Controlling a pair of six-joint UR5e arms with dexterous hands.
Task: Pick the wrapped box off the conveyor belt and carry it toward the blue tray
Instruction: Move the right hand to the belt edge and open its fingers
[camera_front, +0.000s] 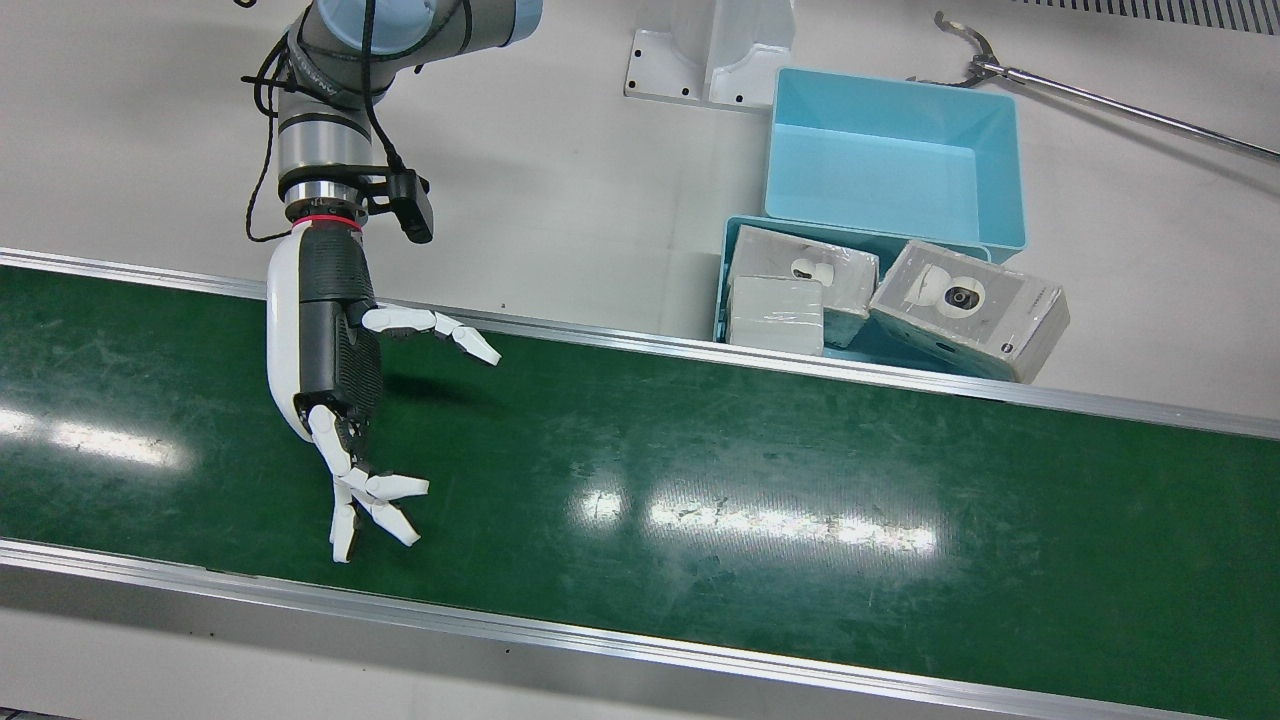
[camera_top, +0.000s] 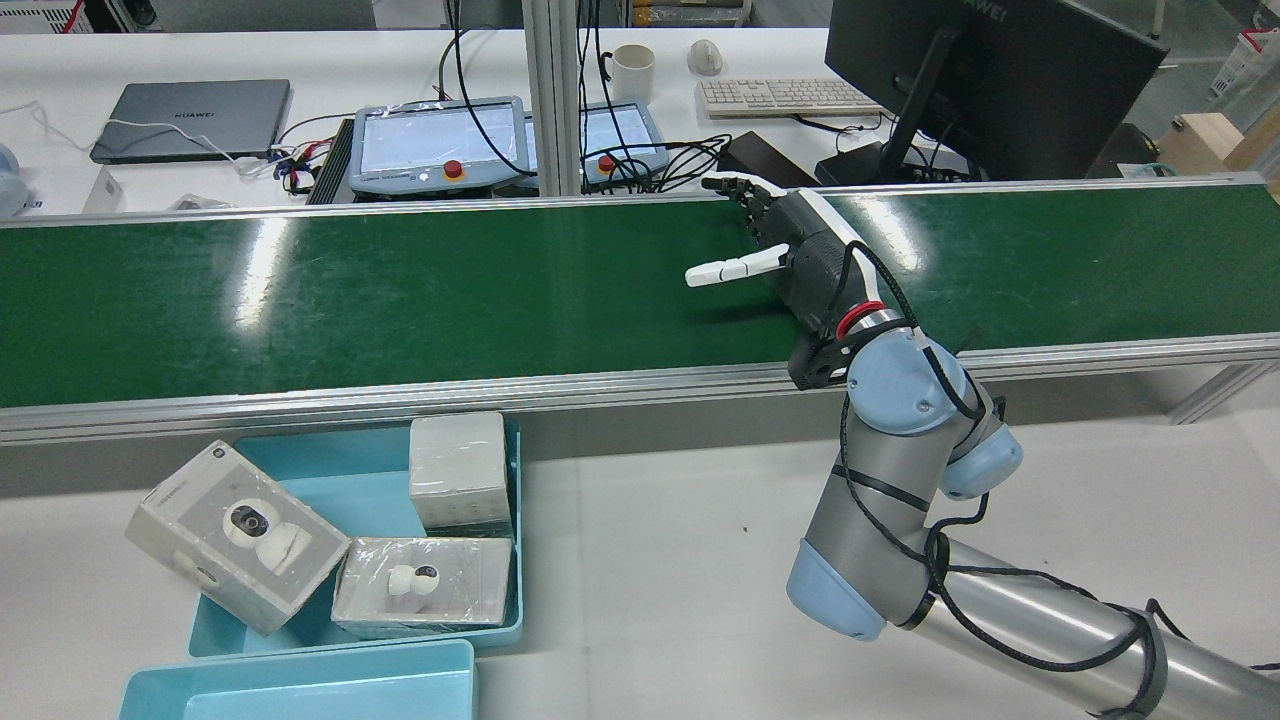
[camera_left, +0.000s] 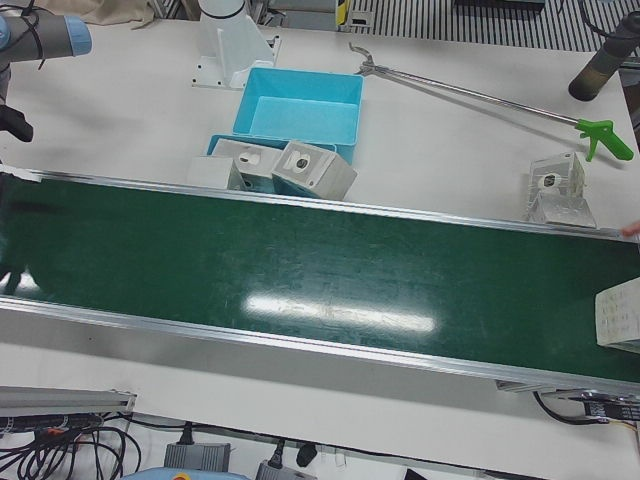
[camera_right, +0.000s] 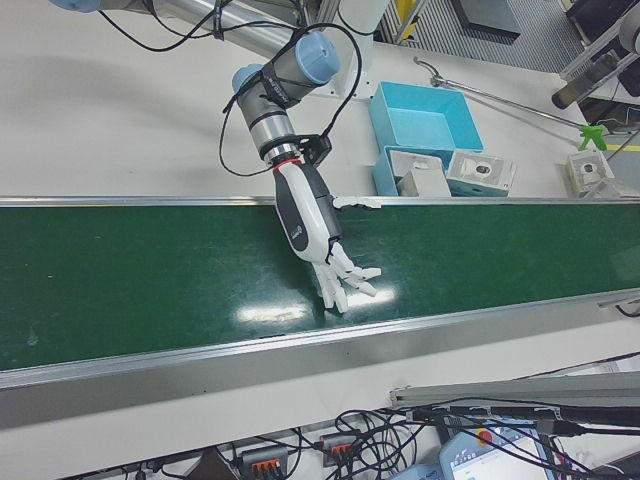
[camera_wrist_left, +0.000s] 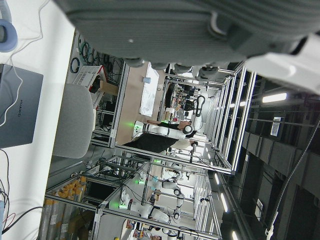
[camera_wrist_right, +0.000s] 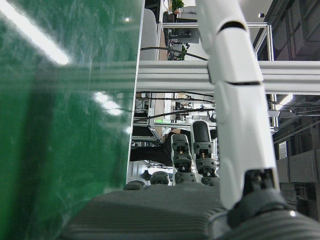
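A wrapped white box (camera_left: 620, 316) lies on the green conveyor belt (camera_left: 300, 270) at the far right edge of the left-front view, half cut off. My right hand (camera_front: 330, 345) hovers over the belt at its other end, open and empty, fingers spread; it also shows in the rear view (camera_top: 808, 262) and the right-front view (camera_right: 312, 218). The blue tray (camera_front: 1000, 150) stands empty beside the belt. Of my left hand, only part of the palm (camera_wrist_left: 175, 30) shows in its own view, far from the belt.
A second blue tray (camera_front: 722, 270) by the belt's edge holds three wrapped boxes (camera_front: 968, 308). Another wrapped box (camera_left: 558, 190) sits on the table. A long reacher tool (camera_left: 470, 95) lies behind the trays. Monitors and cables stand beyond the belt (camera_top: 500, 140).
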